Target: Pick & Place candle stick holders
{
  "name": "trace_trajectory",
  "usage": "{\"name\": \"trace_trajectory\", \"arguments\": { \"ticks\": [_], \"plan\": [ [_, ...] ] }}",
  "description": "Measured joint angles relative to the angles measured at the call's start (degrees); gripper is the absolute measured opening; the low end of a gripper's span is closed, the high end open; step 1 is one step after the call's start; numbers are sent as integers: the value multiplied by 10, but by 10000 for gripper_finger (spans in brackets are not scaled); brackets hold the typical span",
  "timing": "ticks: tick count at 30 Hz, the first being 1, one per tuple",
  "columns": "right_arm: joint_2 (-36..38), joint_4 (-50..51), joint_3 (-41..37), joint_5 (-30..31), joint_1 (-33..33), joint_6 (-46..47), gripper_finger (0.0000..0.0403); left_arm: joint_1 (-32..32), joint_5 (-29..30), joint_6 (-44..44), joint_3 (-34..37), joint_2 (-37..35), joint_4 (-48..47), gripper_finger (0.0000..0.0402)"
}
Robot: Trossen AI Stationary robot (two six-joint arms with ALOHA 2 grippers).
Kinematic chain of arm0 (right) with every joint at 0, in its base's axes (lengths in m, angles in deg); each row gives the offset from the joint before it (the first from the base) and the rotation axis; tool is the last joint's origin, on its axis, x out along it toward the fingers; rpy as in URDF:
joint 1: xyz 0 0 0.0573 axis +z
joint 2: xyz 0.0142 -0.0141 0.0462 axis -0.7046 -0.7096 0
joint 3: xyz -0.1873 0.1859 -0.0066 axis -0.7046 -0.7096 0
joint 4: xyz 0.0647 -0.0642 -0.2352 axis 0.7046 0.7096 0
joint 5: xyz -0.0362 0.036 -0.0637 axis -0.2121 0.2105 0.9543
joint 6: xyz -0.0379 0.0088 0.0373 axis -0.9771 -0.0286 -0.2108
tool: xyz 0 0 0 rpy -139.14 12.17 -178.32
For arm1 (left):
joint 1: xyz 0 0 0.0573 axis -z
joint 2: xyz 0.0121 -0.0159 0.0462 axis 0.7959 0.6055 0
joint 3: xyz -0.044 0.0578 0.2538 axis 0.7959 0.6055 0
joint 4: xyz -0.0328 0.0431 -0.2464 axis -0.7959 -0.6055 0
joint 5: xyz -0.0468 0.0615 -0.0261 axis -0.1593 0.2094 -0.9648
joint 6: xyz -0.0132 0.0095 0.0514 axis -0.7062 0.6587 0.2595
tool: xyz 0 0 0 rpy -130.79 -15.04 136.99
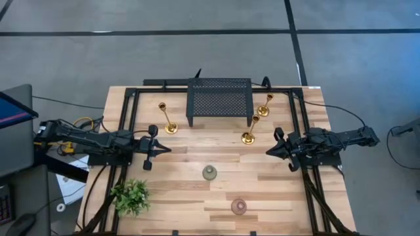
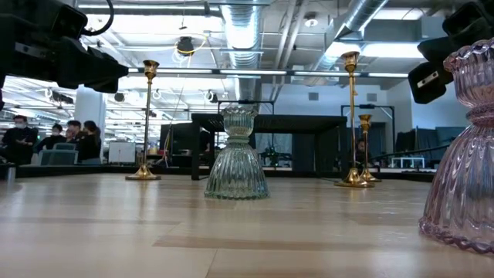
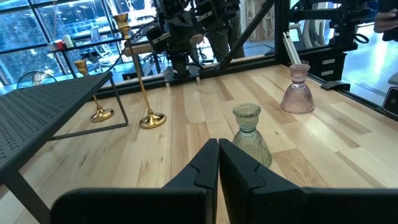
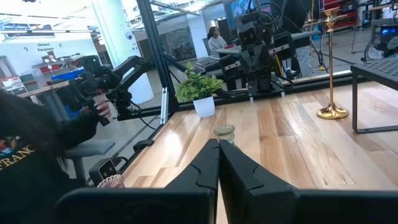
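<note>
Three gold candlesticks stand upright on their round bases: one left of the rack (image 1: 168,121), two right of it (image 1: 250,131) (image 1: 264,105). The grey-green cup (image 1: 209,173) stands at the table's middle and the pinkish cup (image 1: 239,207) nearer the front edge. Both cups also show in the low view, the grey-green cup (image 2: 236,154) at the middle and the pinkish cup (image 2: 467,154) at the right. My left gripper (image 1: 169,149) is shut and empty, left of the grey-green cup (image 3: 250,134). My right gripper (image 1: 267,151) is shut and empty, right of that cup (image 4: 224,132). Both point toward the table's middle.
A black perforated rack (image 1: 220,98) stands at the far middle of the table. A small leafy plant (image 1: 131,195) sits at the near left corner. Black frame rails (image 1: 128,131) run along both sides. A person's dark sleeve (image 4: 31,162) shows beyond the table in the right wrist view.
</note>
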Motion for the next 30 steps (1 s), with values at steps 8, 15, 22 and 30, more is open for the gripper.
{"name": "trace_trajectory", "arguments": {
  "ticks": [8,15,22,30],
  "plan": [
    [0,0,0,0,0,0,0,0,0,-62,0,0,10,13],
    [0,0,0,0,0,0,0,0,0,-64,0,0,15,13],
    [0,0,0,0,0,0,0,0,0,-64,0,0,21,13],
    [0,0,0,0,0,0,0,0,0,-64,0,0,22,13]
  ]
}}
